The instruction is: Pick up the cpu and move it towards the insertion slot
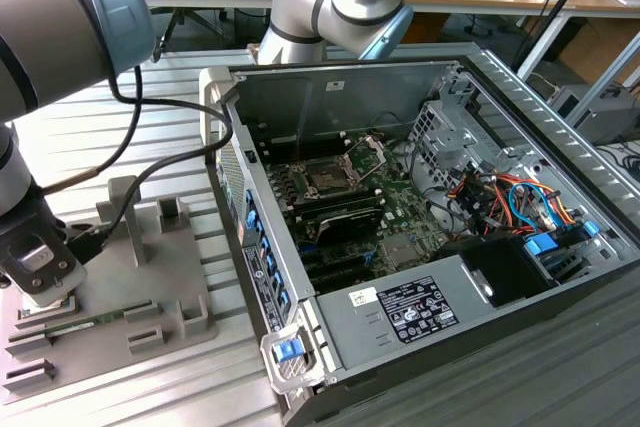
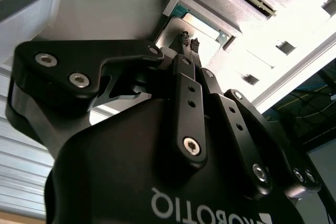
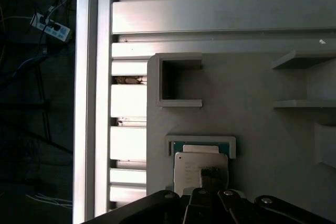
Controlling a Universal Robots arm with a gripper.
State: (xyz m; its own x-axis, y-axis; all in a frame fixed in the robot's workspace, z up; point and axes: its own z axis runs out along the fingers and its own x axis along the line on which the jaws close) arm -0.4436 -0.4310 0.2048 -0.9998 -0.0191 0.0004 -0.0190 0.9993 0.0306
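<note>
Cpu (image 3: 188, 174) sits flat in a shallow framed recess of the grey tray (image 3: 252, 129), silver top up, green edge showing at the frame side. In the second wrist view the cpu (image 2: 176, 31) lies right under the fingertips (image 2: 185, 39).

Gripper (image 3: 210, 174) is directly over the chip. Fingers are drawn together, not spread round the chip's edges, with the tips at the middle of its top face. Can't tell whether they actually touch it.

In the exterior view the gripper (image 1: 42, 292) hangs low over the tray (image 1: 150, 277), at the exterior view's left, cable trailing off the wrist.

Tray rests on the slatted aluminium table (image 1: 180, 97), just beside the open computer case (image 1: 330, 97).

Insertion slot (image 1: 326, 179) is on the motherboard inside the case, retention bracket (image 1: 370, 152) hinged up, well apart from the gripper.
</note>
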